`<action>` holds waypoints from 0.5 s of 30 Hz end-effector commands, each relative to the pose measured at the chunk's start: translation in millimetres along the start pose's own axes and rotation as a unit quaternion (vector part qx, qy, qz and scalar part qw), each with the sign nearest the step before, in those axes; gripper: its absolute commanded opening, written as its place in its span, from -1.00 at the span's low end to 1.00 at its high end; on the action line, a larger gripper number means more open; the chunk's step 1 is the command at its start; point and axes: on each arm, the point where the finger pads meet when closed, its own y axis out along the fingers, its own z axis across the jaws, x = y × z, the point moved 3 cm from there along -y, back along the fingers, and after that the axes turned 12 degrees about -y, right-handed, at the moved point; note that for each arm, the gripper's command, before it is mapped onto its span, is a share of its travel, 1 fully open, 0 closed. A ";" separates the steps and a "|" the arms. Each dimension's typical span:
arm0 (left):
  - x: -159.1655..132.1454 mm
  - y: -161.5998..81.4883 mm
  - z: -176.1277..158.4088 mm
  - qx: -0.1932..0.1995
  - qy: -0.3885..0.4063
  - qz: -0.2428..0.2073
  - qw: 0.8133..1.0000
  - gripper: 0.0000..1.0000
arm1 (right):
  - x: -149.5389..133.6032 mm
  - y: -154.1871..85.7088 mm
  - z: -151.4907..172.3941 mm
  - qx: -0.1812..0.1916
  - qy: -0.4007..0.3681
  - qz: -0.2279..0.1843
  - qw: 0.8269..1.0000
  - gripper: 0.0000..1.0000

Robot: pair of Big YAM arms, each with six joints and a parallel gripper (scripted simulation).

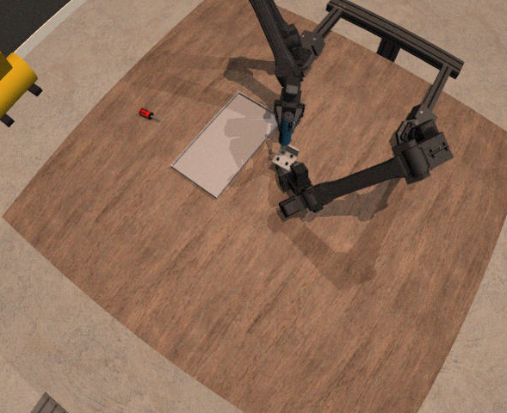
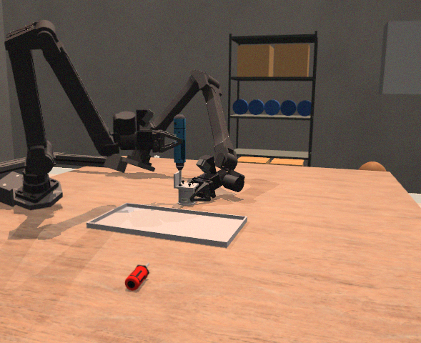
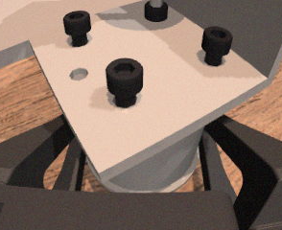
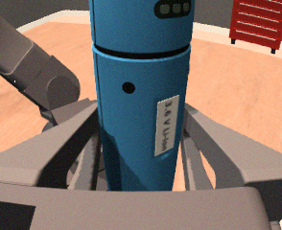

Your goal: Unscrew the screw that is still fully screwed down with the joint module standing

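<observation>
The grey joint module [image 2: 186,196] [image 3: 167,168] stands upright with the pale bracket [image 1: 283,156] [image 2: 176,179] [image 3: 165,86] on top. My left gripper [image 2: 194,193] [image 3: 142,113] is shut on the module's body. In the left wrist view three black screws stand raised, shanks showing; one screw [image 3: 155,11] sits low near the upright flange. The blue electric screwdriver [image 1: 285,132] [image 2: 179,149] [image 4: 141,120] is upright in my right gripper [image 2: 180,141] [image 4: 140,112], which is shut on its barrel. Its bit [image 3: 155,2] meets the low screw's head; the socket is hidden.
A shallow tray [image 1: 194,143] [image 2: 159,234] lies beside the module. A red screwdriver [image 1: 145,113] [image 2: 136,276] lies beyond the tray from the arms. The bracket's upright flange stands close to the bit. An empty small hole [image 3: 79,74] shows in the bracket.
</observation>
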 end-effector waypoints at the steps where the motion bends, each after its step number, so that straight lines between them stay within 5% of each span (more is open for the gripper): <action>1: 5.9 -3.1 6.4 0.005 0.009 -0.002 1.000 0.17 | 10.4 3.2 -8.4 -0.014 0.010 -0.023 1.000 -0.17; 15: 5.9 -3.1 6.4 0.005 0.009 -0.002 1.000 0.17 | 4.3 2.2 -6.5 -0.012 0.009 -0.017 1.000 -0.17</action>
